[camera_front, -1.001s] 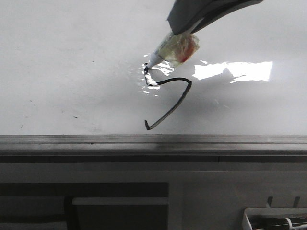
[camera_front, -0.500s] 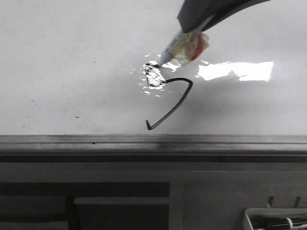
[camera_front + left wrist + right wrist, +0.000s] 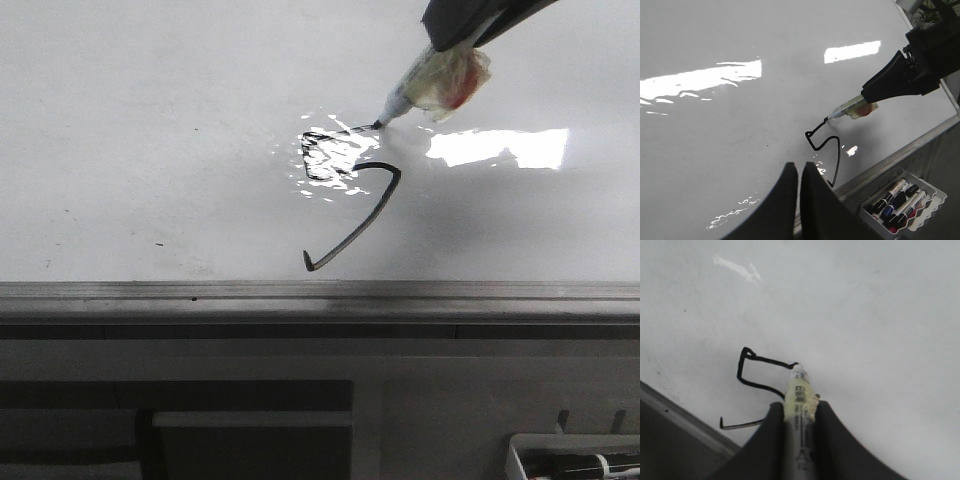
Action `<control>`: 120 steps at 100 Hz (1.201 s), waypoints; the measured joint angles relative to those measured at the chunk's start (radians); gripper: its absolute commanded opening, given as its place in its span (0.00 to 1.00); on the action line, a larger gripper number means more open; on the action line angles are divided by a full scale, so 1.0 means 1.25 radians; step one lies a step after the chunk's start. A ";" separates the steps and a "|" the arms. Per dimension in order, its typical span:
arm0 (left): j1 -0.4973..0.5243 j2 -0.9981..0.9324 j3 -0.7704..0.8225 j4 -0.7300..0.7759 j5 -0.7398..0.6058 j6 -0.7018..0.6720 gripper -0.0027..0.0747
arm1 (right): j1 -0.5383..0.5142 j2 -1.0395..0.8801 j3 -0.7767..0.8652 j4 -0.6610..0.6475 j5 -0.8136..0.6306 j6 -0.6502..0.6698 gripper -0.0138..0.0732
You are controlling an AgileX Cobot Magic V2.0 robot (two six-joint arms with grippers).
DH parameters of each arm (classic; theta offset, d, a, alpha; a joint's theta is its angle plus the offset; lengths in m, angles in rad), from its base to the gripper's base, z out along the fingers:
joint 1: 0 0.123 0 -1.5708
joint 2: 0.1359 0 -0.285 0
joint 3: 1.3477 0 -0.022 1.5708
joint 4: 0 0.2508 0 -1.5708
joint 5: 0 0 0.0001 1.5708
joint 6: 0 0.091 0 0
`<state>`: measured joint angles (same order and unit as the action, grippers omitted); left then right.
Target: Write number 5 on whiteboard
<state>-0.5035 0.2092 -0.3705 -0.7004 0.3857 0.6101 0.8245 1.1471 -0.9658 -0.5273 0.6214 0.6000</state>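
The whiteboard is glossy white with glare patches. The number 5 is drawn on it in thin black strokes, with an angular top and a long slanted tail ending in a small hook. It also shows in the left wrist view and the right wrist view. My right gripper is shut on a tape-wrapped marker. The marker has its tip at the right end of the 5's top stroke. My left gripper is shut and empty, hovering over the board near its front edge.
A grey metal rail runs along the board's near edge. A white tray with several markers sits below the rail at the right, and shows in the front view. Small black specks dot the board's left part.
My right gripper and the marker have moved right from the 5's upper-left corner, leaving a new top stroke behind the tip.
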 measured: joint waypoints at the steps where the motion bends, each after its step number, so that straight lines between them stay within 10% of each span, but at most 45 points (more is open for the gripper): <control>1: 0.000 0.000 0.000 0.000 0.000 0.000 0.01 | 0.000 -0.003 0.000 -0.006 -0.003 0.001 0.11; 10: 0.000 0.000 0.000 0.000 0.000 0.000 0.11 | 0.023 -0.046 0.005 -0.030 -0.038 0.003 0.11; 31: 0.000 0.064 -0.033 0.000 0.083 0.022 0.69 | 0.110 -0.109 0.006 -0.055 -0.089 -0.006 0.11; 81: 0.000 0.415 -0.216 -0.085 0.322 0.453 0.51 | 0.273 -0.014 0.070 -0.048 -0.120 -0.096 0.08; 120: -0.072 0.559 -0.282 -0.092 0.351 0.529 0.51 | 0.275 0.000 0.070 -0.025 -0.148 -0.098 0.08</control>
<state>-0.5932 0.9080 -0.7227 -0.8157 0.8242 1.2715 1.1680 1.1465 -0.8789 -0.5588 0.4365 0.4775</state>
